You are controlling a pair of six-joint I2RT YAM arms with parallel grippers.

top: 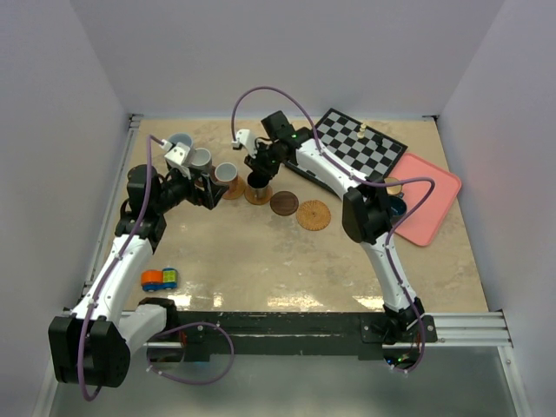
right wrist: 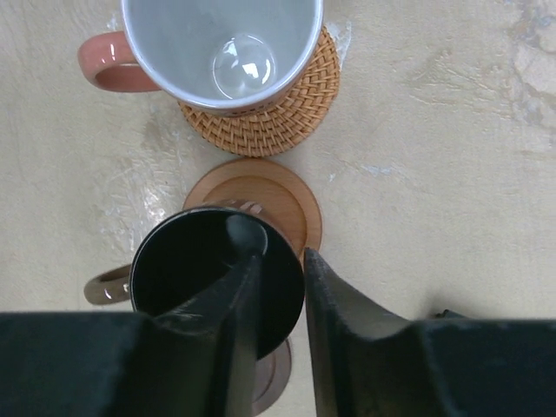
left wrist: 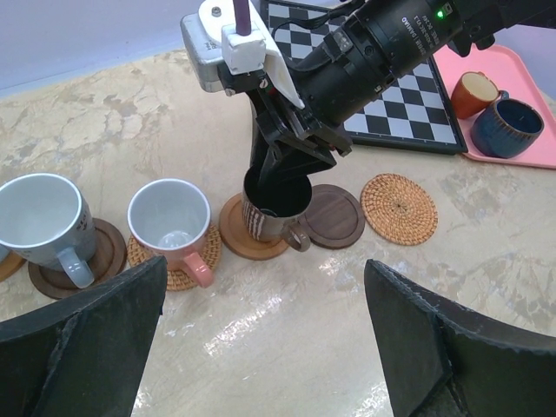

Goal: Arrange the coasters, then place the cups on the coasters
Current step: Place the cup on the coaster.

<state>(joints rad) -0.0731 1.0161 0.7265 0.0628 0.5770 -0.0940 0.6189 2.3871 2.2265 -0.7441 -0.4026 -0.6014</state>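
Step in hand, by my read: seating the black cup (right wrist: 187, 269), which looks set on the light wood coaster (right wrist: 278, 195). Your right gripper (right wrist: 282, 248) has narrow jaws astride its rim, one finger in, one out, and I can't tell if they pinch it. Next calls for parting the jaws & a straight lift, as the white cup (left wrist: 169, 217) stands just beside; the left gripper (left wrist: 265, 269) hangs wide open, holding nothing. Dark coaster (left wrist: 334, 215) & woven coaster (left wrist: 398, 207) are bare, w/ orange cup (left wrist: 473, 91) & dark blue cup (left wrist: 517, 126) on the pink tray (left wrist: 534, 74) by the chessboard (left wrist: 400, 95).
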